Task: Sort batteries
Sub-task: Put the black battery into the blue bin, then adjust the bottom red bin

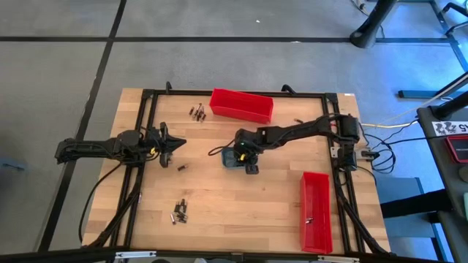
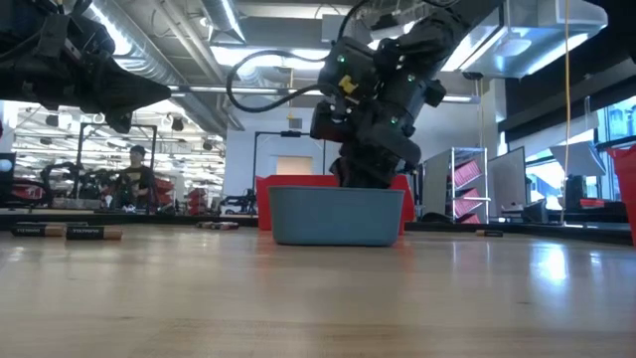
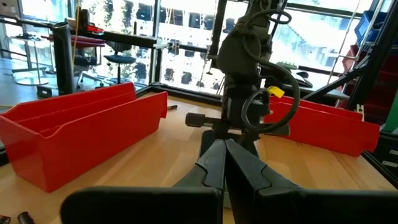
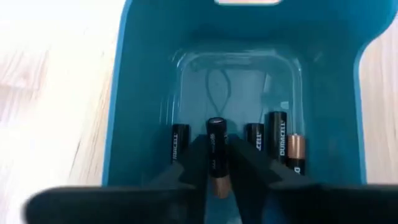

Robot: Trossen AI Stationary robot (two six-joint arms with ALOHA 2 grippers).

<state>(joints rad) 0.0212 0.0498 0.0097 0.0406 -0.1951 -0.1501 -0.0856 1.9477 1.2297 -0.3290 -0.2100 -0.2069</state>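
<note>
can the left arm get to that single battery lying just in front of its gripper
Probably yes. The left gripper, shut, hovers close to the lone battery on bare table, with nothing between them. The right gripper is busy over the blue tray, clear of that path.

The high view is shot straight down over the whole table (image 1: 241, 212). The low view is taken at tabletop level, facing across to the blue tray (image 2: 336, 216), pretty close. The left wrist cam is aimed level over the wood at the right arm (image 3: 249, 81). The right wrist cam is pointed down into the same tray, very near.
</note>
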